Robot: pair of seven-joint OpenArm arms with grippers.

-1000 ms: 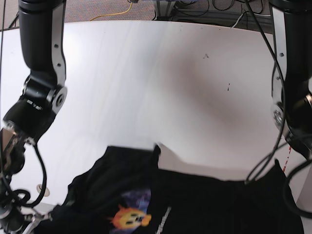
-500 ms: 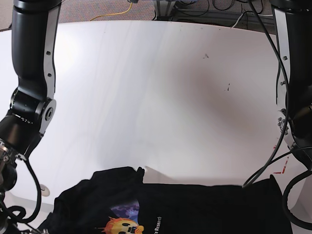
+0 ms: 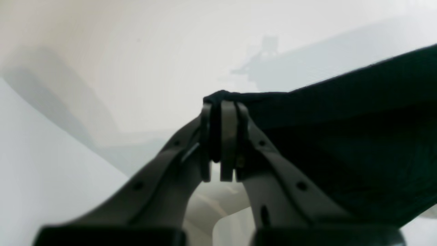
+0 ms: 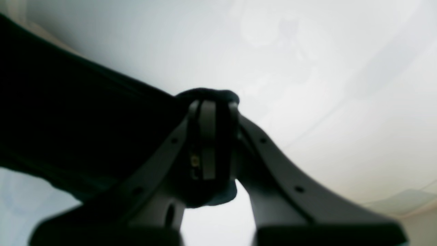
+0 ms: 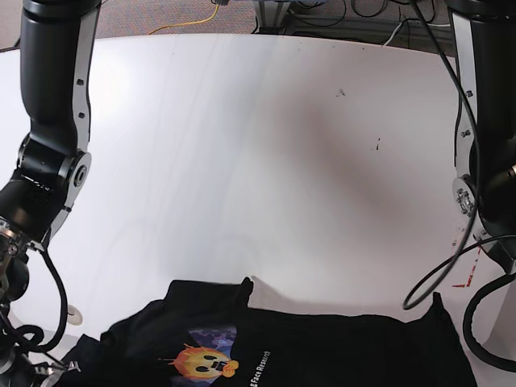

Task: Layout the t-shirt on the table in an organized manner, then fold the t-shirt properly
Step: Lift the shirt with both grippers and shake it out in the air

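Left pincer [image 3: 223,136]: we have it clamped on a bunched edge of the t-shirt [image 5: 322,351].
Right pincer [image 4: 211,136]: ours too, closed on a wad of the same black cloth.
Shirt position: it hangs above the near edge of the worktop [image 5: 242,161], print up, stretched between both pincers.
Risk: we judge the thin pinch on the left could slip if we pull apart too hard, dropping that corner.
Second risk: uneven pulling would leave it skewed.

Left pincer [image 3: 223,143] clamped tight, black cloth pinched between its fingers. Right pincer [image 4: 213,143] likewise clamped on cloth. Both arms are raised high at the near edge.
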